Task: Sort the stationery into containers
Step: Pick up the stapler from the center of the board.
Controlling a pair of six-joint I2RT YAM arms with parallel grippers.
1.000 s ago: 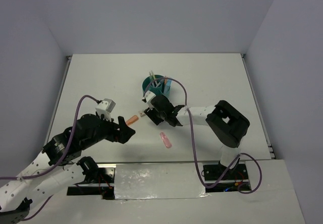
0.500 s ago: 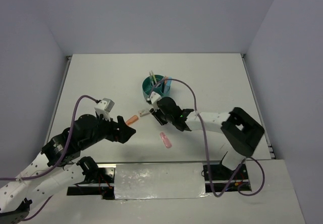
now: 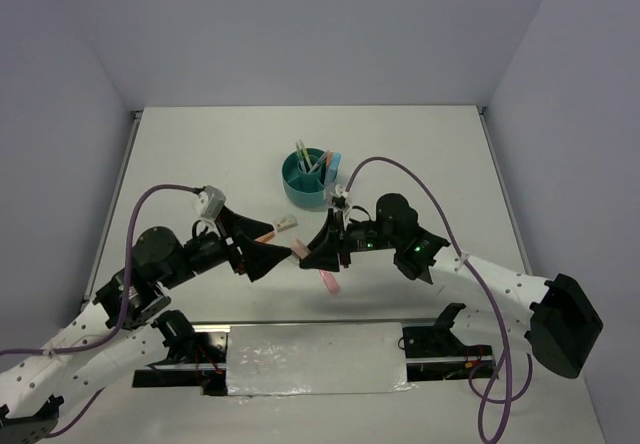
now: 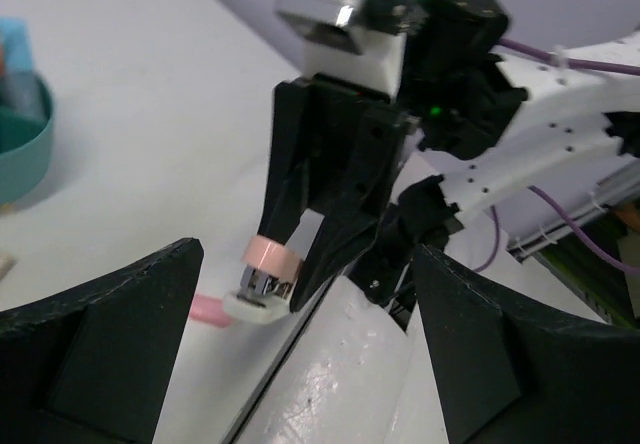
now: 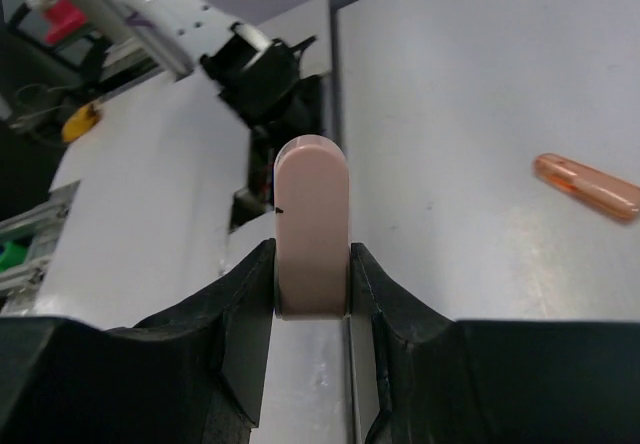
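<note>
One pink piece (image 5: 312,194), stubby with a rounded end, is pinched in the right pincer (image 5: 312,264). The jaws press on its two flat sides, and the rounded end sticks out past the fingertips. In the left wrist view its underside shows a white layer, with metal between it and the pink top, and the grip sits near the middle. It hangs in the air over the near part of the tabletop (image 3: 200,154), between the two arms and well apart from the teal organizer (image 3: 300,192).

The left pincer (image 3: 272,252) is spread wide and holds nothing. It faces the pink piece from close by.

The piece looks light, stiff and smooth, probably hard plastic, so weight should be no trouble. Slipping or pivoting between the pads is the likelier risk, because only two small flat patches carry it. The broad flat faces near the middle seem the best place to hold it, not the rounded end, where pads would slide off.

A second pink item (image 3: 328,280) lies flat on the tabletop below the pincers, and an orange item (image 5: 585,184) lies nearby. Both are low and would need a pinch across their narrow width.
</note>
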